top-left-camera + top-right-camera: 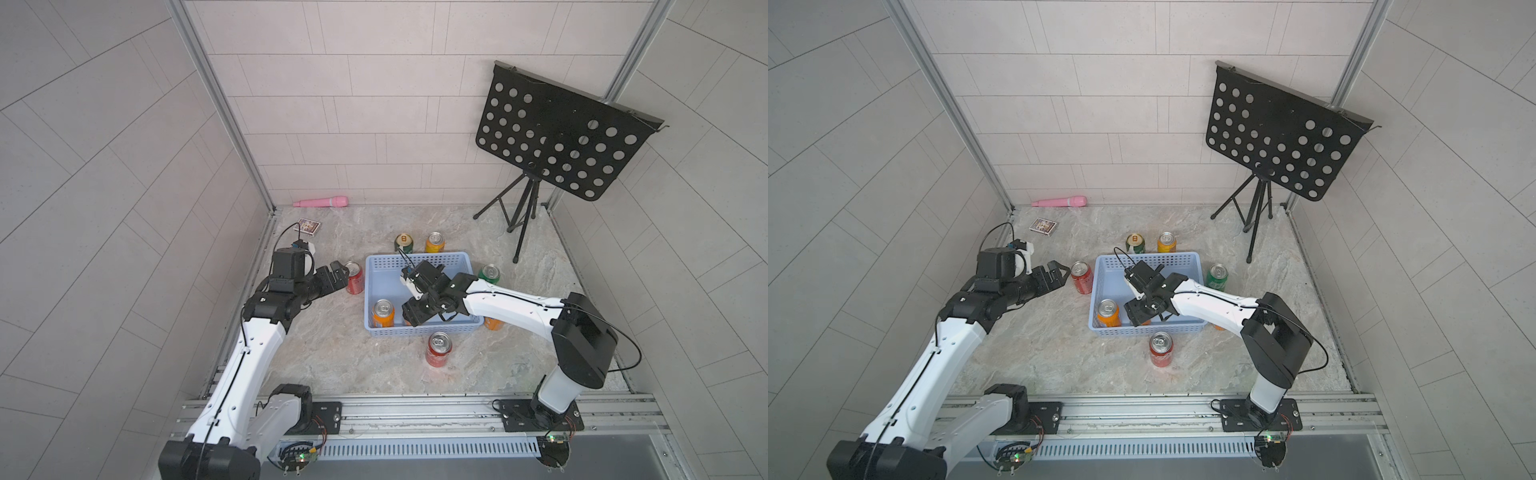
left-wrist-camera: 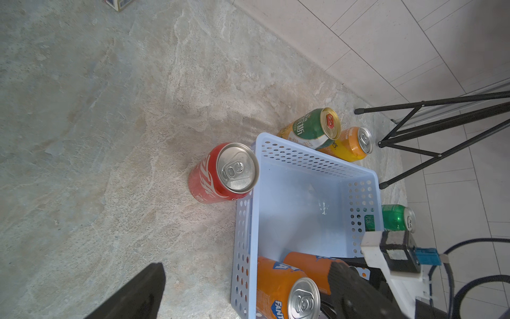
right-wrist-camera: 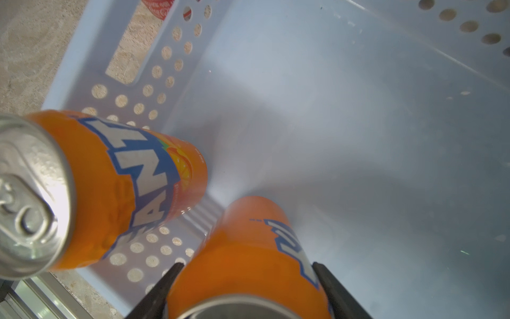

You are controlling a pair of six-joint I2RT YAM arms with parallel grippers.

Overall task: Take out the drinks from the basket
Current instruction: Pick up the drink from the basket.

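Observation:
The light-blue basket holds two upright orange cans. My right gripper reaches into it and is shut on one orange can, a finger pressed against each side. The other orange can stands free in the basket's near left corner. Outside stand a red can, a white-and-green can, an orange can, a green can, a further orange can half hidden under my right arm, and a second red can. My left gripper is open and empty beside the left red can.
A black music stand on a tripod fills the back right corner. A pink handle-shaped object lies against the back wall, and a small printed box lies near the left wall. Both arm bases sit on the front rail.

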